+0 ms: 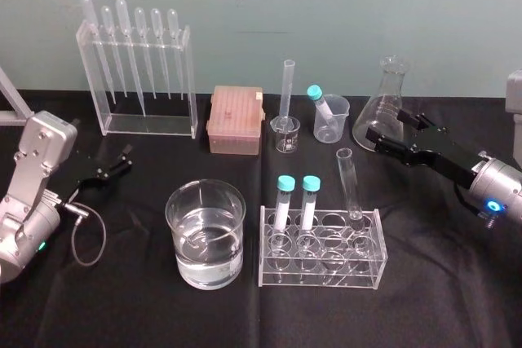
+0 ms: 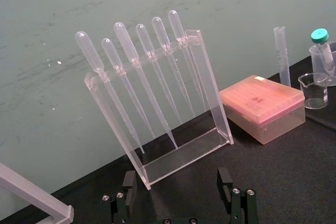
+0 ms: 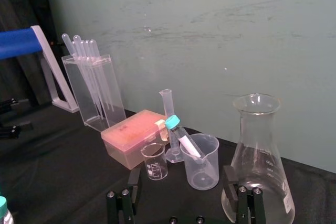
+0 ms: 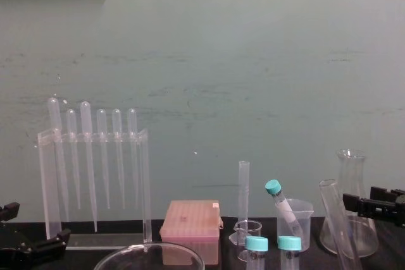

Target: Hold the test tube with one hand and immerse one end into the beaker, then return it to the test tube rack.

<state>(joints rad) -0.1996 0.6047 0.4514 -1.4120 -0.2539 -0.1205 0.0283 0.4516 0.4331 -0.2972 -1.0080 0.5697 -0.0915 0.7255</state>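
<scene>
Test tube leaning in rack, base indistinct; left tool, right tool both wide, empty.

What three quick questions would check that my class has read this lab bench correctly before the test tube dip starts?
1. True or false: the long clear uncapped glass test tube stands in the clear plastic rack.
2. How many teal-capped tubes share that rack?
3. The open right claw is nearest: A the rack, B the clear conical glass flask, C the wide glass beaker of water.
Key: 1 true; 2 two; 3 B.
</scene>
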